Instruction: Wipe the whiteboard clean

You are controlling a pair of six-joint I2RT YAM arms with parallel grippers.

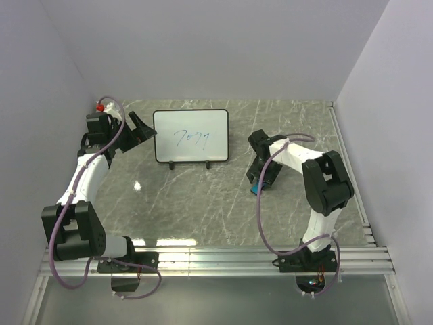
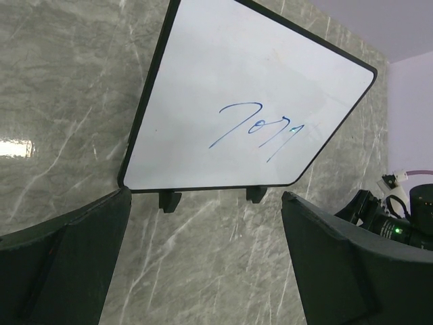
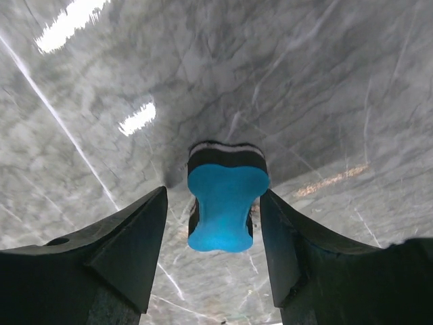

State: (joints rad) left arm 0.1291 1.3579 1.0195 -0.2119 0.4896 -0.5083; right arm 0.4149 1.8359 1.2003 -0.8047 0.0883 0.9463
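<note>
Grey marble tabletop [image 1: 203, 203]: veined and glossy, with bright light spots. It carries everything I list below.
Whiteboard [image 1: 191, 135]: it stands near the far edge of the tabletop, about midway between the left and right edges. It leans back on two small black feet [image 2: 169, 200], and its frame is thin and black with rounded corners.
Writing [image 2: 260, 128]: I see one short blue scribble near the middle of the board. The rest of the white face is unmarked.
Left gripper [image 1: 139, 128]: it sits just beside the board's left edge, toward the far left corner of the tabletop. Its jaws are spread wide with nothing between them. The wrist view looks down at a slant at the board.
Eraser [image 3: 226, 206]: a blue block with a dark and white layer. It rests on the right half of the tabletop, well apart from the board.
Right gripper [image 1: 262, 177]: it is low over the eraser with one finger on each side. The jaws are apart, and I see bare marble between one finger and the block. I cannot tell whether the other finger touches it.
</note>
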